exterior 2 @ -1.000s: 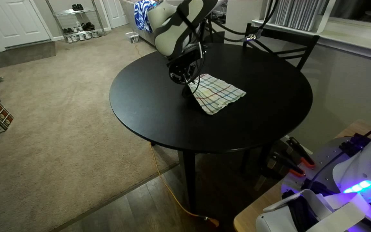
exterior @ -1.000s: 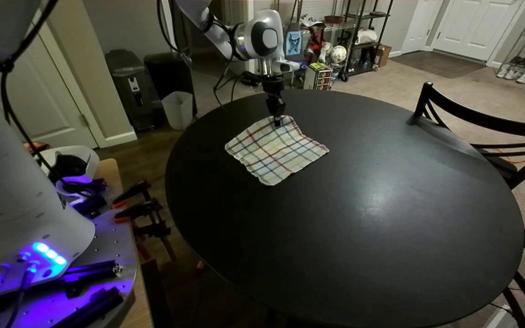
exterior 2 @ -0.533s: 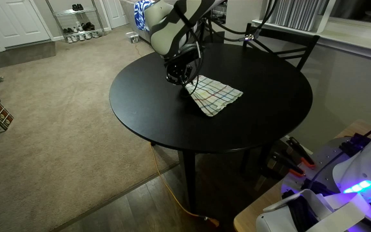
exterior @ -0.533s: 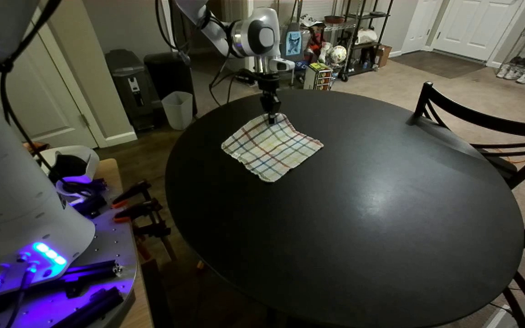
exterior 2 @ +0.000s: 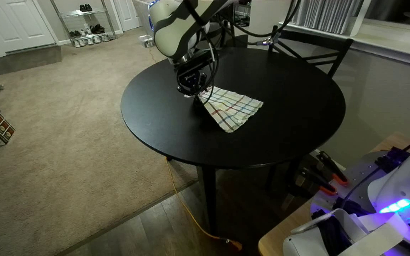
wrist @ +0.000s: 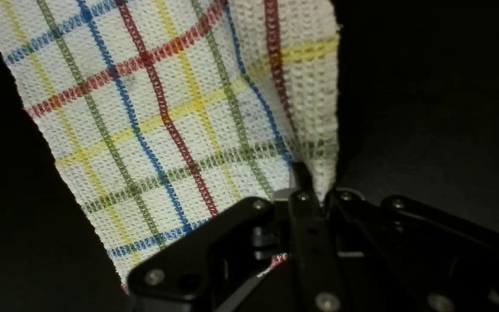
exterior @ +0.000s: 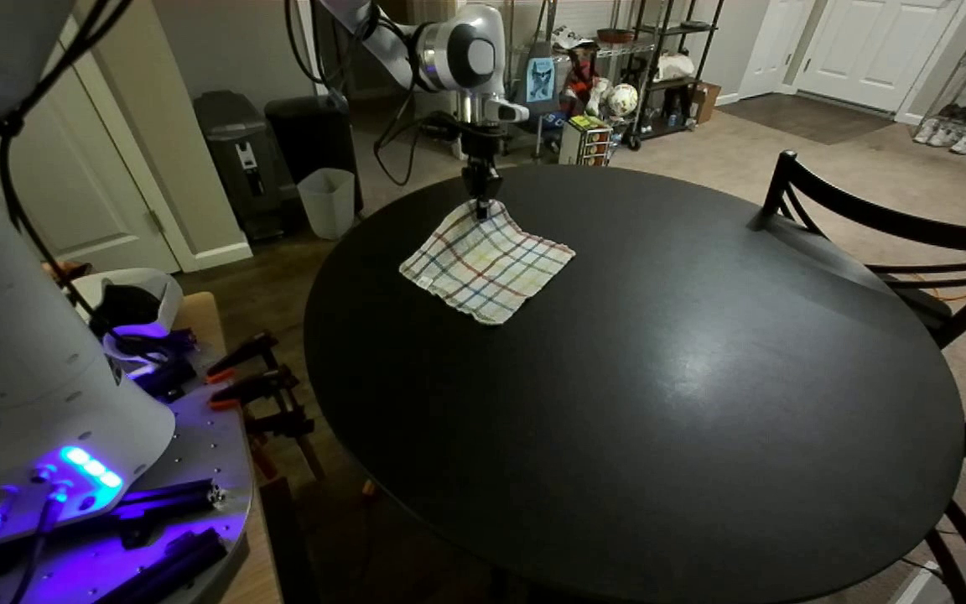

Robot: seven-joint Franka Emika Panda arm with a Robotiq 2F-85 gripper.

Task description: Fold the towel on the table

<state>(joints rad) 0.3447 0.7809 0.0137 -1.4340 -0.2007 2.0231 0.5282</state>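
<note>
Black jointed fingers (wrist: 302,178) stand close together at the end of the dark gripper (wrist: 316,184), with a fold of the thin whitish woven towel (wrist: 145,112), plaid in red, blue, green and yellow, pinched between them. They hold one edge at or near a corner; the gripper hides exactly where. That corner looks raised, while the opposite edges lie flat on the large round smooth black table (exterior: 659,486), the towel sitting nearer the rim by the pale tapered waste bin (exterior: 329,205) than the rim by the black curved-back chair (exterior: 894,221). Soft and light, it should drape without resistance but slide readily on that glossy top, so a pull may drag it whole; a corner, gripped firmly, seems the right place to lift and carry across to the opposite corner. Above, the white-and-grey jointed arm (exterior: 464,54) reaches over the table's edge, wrist bent so that the gripper points almost straight down.
</note>
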